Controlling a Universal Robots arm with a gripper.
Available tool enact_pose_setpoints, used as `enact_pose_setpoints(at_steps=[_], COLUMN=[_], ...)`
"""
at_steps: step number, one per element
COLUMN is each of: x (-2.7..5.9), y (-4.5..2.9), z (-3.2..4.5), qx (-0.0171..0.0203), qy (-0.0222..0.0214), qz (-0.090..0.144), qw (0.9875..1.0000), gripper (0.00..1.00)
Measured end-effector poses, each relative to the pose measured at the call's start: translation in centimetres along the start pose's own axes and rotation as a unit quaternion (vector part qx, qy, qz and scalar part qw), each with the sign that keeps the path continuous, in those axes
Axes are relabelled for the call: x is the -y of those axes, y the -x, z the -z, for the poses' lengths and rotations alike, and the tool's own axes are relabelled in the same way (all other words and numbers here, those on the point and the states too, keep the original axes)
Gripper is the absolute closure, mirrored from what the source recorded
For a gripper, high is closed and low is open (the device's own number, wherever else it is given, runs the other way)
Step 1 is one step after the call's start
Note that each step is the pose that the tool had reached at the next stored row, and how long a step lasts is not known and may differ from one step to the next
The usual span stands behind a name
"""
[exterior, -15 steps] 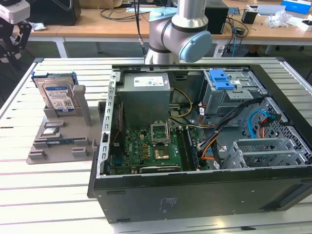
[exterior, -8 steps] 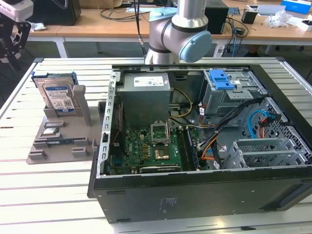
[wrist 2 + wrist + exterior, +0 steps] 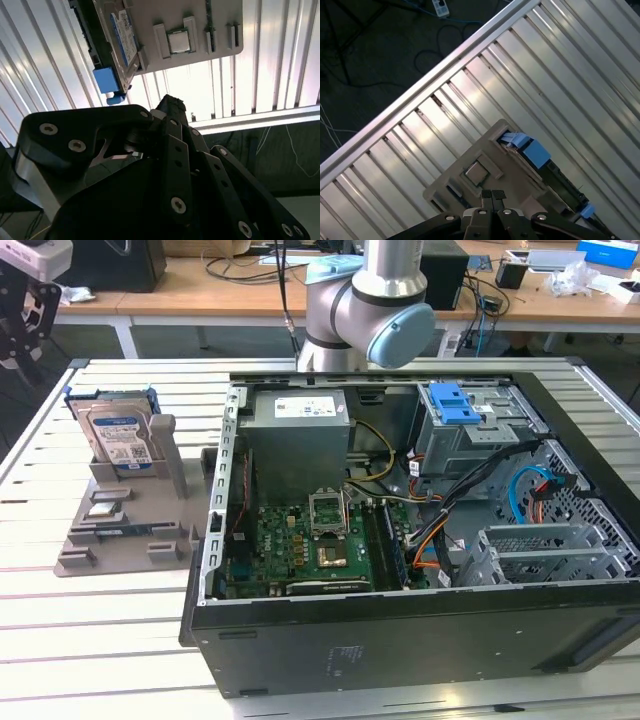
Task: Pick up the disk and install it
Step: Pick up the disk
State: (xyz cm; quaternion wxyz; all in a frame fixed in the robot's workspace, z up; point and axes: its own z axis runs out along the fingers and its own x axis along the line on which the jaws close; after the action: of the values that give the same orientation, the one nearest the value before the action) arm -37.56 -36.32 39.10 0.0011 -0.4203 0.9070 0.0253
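The disk [image 3: 118, 434] stood on edge in a slot of a grey holder [image 3: 130, 532] on the slatted metal bench [image 3: 100, 640], toward the exterior view's left and well apart from the tool. Its white-and-blue label faced the camera, and its blue bracket [image 3: 72, 405] framed its sides. A small square chip [image 3: 179, 41] lay flat in a recess of the same holder, just beside the disk.

In the first wrist view the tool [image 3: 492, 195] hung above the holder with its two black fingertips [image 3: 486, 194] pressed together and nothing between them. It touched neither the disk nor the holder. In the second wrist view the tool's black linkage sat in the foreground, with the disk and its bracket beyond it at the holder's edge.

To the exterior view's right of the holder lay an open computer case [image 3: 400, 625] on its side. Inside it were a green motherboard [image 3: 300, 550], a grey power-supply box [image 3: 298, 435], a blue ridged latch piece [image 3: 450, 403] on a metal drive cage, and bundles of cables. The arm [image 3: 370, 310] rose behind the case
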Motion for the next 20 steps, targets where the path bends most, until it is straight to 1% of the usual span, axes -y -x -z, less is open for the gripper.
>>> enact_pose_setpoints(at_steps=[3,7,10,14,18,19,20], x=[0.0,0.0,0.0,0.0,0.0,0.0,0.0], y=[0.0,0.0,0.0,0.0,0.0,0.0,0.0], z=[0.0,0.0,0.0,0.0,0.0,0.0,0.0], qx=[-0.0008,-0.002,-0.0033,-0.0043,-0.0054,-0.0057,-0.006], qy=[0.0004,0.001,0.0017,0.0022,0.0028,0.003,0.0031], qz=[0.018,0.044,0.073,0.094,0.118,0.126,0.132], qw=[0.9998,0.999,0.9973,0.9956,0.993,0.992,0.9913], gripper=[0.89,0.89,0.89,0.89,0.89,0.89,0.89])
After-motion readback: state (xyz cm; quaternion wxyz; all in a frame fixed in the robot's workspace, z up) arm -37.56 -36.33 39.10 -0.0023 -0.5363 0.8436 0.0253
